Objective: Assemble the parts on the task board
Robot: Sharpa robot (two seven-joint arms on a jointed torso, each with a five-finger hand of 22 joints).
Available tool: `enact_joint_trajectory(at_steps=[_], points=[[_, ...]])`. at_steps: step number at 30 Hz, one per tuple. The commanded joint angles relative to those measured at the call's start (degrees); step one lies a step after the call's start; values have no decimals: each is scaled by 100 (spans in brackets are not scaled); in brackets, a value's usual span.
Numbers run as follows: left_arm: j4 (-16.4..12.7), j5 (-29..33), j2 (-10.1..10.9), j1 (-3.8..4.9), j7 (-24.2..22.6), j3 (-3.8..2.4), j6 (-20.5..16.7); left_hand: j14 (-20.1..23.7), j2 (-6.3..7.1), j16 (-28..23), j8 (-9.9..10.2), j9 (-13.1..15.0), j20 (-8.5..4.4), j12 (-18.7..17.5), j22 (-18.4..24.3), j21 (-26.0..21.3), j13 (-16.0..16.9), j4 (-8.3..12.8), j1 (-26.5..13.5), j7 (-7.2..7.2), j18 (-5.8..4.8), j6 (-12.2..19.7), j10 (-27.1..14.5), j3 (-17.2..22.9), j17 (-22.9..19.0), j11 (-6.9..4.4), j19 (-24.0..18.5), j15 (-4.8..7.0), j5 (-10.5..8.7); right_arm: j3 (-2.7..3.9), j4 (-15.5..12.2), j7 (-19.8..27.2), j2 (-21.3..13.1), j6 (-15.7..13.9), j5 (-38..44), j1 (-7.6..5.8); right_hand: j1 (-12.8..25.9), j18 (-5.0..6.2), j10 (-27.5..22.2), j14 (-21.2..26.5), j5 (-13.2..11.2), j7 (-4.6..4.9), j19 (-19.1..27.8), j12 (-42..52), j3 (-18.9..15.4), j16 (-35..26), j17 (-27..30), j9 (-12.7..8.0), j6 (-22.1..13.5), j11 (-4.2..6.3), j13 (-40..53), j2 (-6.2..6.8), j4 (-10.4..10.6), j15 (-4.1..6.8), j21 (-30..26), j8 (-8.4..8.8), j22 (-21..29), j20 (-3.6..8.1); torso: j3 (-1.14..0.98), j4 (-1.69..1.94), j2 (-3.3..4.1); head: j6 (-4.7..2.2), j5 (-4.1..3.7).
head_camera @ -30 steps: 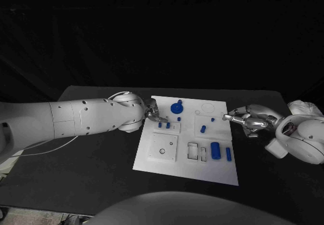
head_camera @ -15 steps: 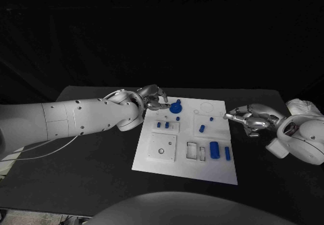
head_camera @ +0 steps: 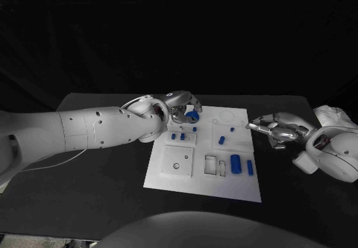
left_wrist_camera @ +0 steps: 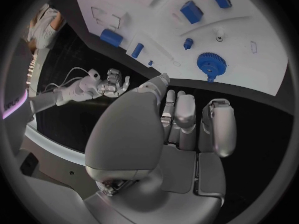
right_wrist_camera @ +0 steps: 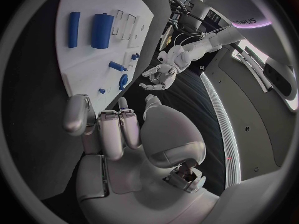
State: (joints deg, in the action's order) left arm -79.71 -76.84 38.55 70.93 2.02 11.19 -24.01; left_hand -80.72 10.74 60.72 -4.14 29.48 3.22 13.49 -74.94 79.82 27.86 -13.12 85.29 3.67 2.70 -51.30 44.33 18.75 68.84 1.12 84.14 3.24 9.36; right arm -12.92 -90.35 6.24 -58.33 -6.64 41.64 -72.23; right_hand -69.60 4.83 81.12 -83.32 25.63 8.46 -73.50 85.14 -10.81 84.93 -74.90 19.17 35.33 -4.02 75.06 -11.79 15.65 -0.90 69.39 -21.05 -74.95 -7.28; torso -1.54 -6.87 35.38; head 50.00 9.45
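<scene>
Here the left silver hand (head_camera: 181, 105) hovers over the far left corner of the white rectangular task board (head_camera: 182, 178), above the round blue toothed gear (left_wrist_camera: 211, 63); its fingers are spread and it holds nothing. The gear sits on the board near that far edge. To take it well, the hand should probably descend straight and close evenly round the rim. The right silver hand (head_camera: 273, 129) waits just off the board's right edge, loosely curled and empty, with bare black tabletop (head_camera: 89, 191) around.
</scene>
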Motion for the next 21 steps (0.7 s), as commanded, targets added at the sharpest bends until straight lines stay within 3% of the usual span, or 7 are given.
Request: enact_joint_trajectory(at_steps=[1, 7, 12, 21], points=[[45, -1870, -66, 5, 258, -6, 889, -63, 21, -128, 66, -296, -111, -157, -1038, 20, -331, 1, 7, -89, 4, -115, 70, -269, -249, -100, 87, 100, 0, 1, -21, 118, -15, -9, 33, -6, -50, 19, 54, -30, 17, 18, -35, 12, 30, 40, -751, -9, 28, 21, 855, -17, -2, 6, 20, 21, -847, -1, 8, -25, 48, 0, 6], [140, -2398, -188, -3, 229, -5, 1207, -87, -45, -66, 43, -658, -135, -273, -1024, -21, -702, 45, 129, -117, 1, -245, 250, -435, -428, -118, 103, 115, 249, 2, -20, 120, -18, 0, 34, -13, -56, 16, 63, -36, 16, 17, -49, 17, 31, 44, -757, -10, 26, 23, 860, -12, -2, 8, 36, 22, -852, -1, 11, -28, 85, 0, -14], [197, -2487, -245, -7, 186, -6, 1174, -43, -78, -80, 28, -817, -125, -274, -1013, -62, -859, 64, 176, -100, 8, -364, 427, -429, -563, -99, 98, 103, 411, 2, 9, 127, 10, 11, 34, -15, -58, 17, 57, -34, 16, 16, -44, 13, 31, 43, -754, -10, 25, 23, 855, -10, -1, 8, 30, 23, -850, 0, 14, -48, 100, 0, -2], [250, -2487, -274, -10, 162, -6, 1137, 62, -120, -149, 9, -964, -104, -269, -987, -148, -1022, 56, 186, -72, 23, -525, 654, -331, -767, -66, 64, 80, 660, 2, 16, 127, 19, 17, 34, -15, -60, 19, 52, -32, 16, 16, -41, 11, 32, 42, -751, -11, 25, 24, 851, -9, 0, 9, 25, 23, -848, 0, 12, -43, 91, 0, -36]])
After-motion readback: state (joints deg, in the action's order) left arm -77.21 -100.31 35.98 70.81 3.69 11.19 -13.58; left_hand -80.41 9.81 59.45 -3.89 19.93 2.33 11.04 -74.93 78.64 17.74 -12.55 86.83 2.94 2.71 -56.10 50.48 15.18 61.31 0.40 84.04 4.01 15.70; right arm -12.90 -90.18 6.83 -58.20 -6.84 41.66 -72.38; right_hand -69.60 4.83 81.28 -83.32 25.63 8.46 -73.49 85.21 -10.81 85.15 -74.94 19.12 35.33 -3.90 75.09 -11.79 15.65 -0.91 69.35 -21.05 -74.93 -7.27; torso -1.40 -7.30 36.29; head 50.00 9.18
